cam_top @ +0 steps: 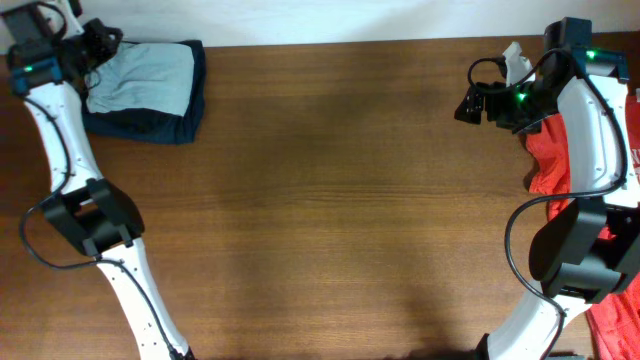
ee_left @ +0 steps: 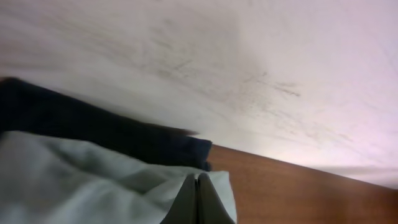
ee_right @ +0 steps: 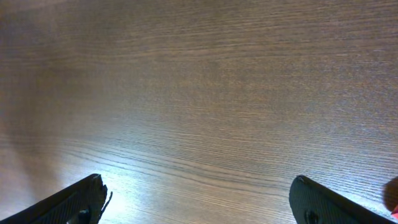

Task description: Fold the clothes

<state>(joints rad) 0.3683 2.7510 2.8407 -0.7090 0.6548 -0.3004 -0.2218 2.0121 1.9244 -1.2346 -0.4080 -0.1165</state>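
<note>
A pale grey-teal T-shirt (cam_top: 145,78) lies folded on top of a dark navy garment (cam_top: 150,125) at the table's back left corner. My left gripper (cam_top: 103,48) sits at the shirt's back left edge. In the left wrist view its fingers (ee_left: 189,202) are pressed together over the pale shirt (ee_left: 74,180), with no cloth showing between them. A red T-shirt (cam_top: 550,150) lies crumpled at the right edge, partly under the right arm. My right gripper (cam_top: 468,103) hovers left of it, open wide (ee_right: 198,182) over bare wood.
The brown wooden table (cam_top: 340,200) spans the view, with a white wall (ee_left: 249,56) behind its back edge. A small white item (cam_top: 513,58) stands by the right arm's wrist. More red cloth (cam_top: 612,320) hangs at the front right corner.
</note>
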